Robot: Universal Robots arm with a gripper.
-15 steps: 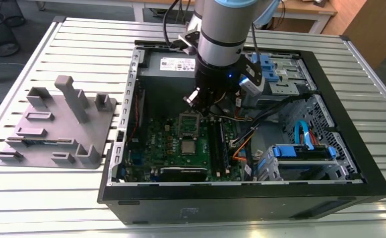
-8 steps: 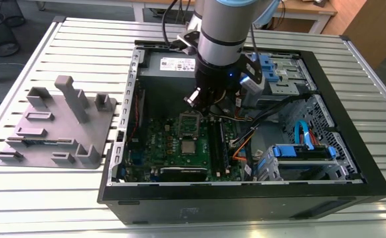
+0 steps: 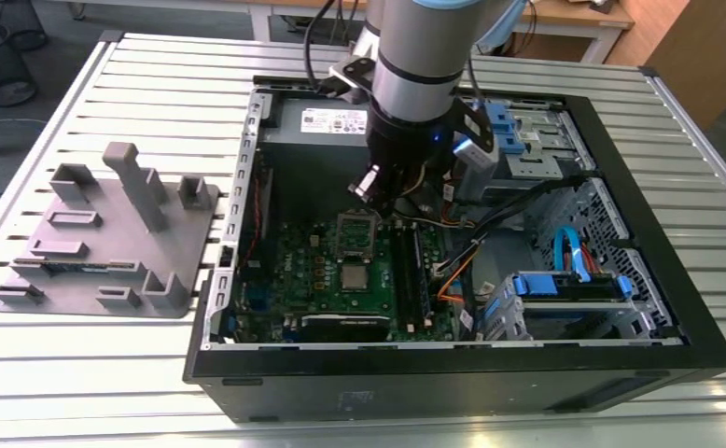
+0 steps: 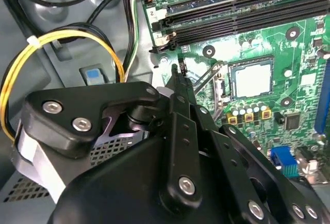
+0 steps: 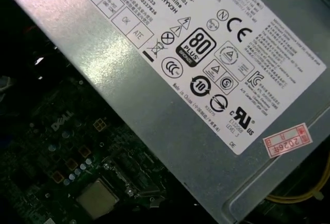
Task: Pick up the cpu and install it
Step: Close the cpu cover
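Slatted aluminium counter [image 3: 114, 373] carried a black open-sided computer case [image 3: 463, 387], lying flat with its inside facing up.

Inside the case, on its floor: a green circuit board [image 3: 319, 271] [image 4: 304, 43]. At the case's far end in the exterior view sat a grey metal power supply box [image 3: 319, 126] [image 5: 170, 105] with a white printed label.

The cpu [image 3: 356, 276] [image 4: 251, 78] [image 5: 96, 199], a small flat square chip with a silver top, lay flat in its socket on the board, roughly mid-way across the case floor. Nothing held it.

A rectangular metal frame [image 3: 356, 227] sat in the case between the cpu and the power supply end. In the second wrist view a thin wire lever [image 4: 209, 77] slanted between the gripper tip and the cpu.

The silver and black arm [image 3: 419, 56] reached down into the case's open top. Its black gripper [image 3: 373, 191] [image 4: 176, 72] hung over the board toward the power supply end of the case, apart from the cpu. It was clenched shut, on nothing.

Also in the case: long black memory slots [image 4: 247, 12], a bundle of yellow cables [image 4: 62, 41], and blue plastic drive brackets [image 3: 568, 285] on the case's side at the exterior view's right.

Outside the case, off its side at the exterior view's left, a matte grey plastic holder [image 3: 102, 252] with upright blocks rested on the counter.
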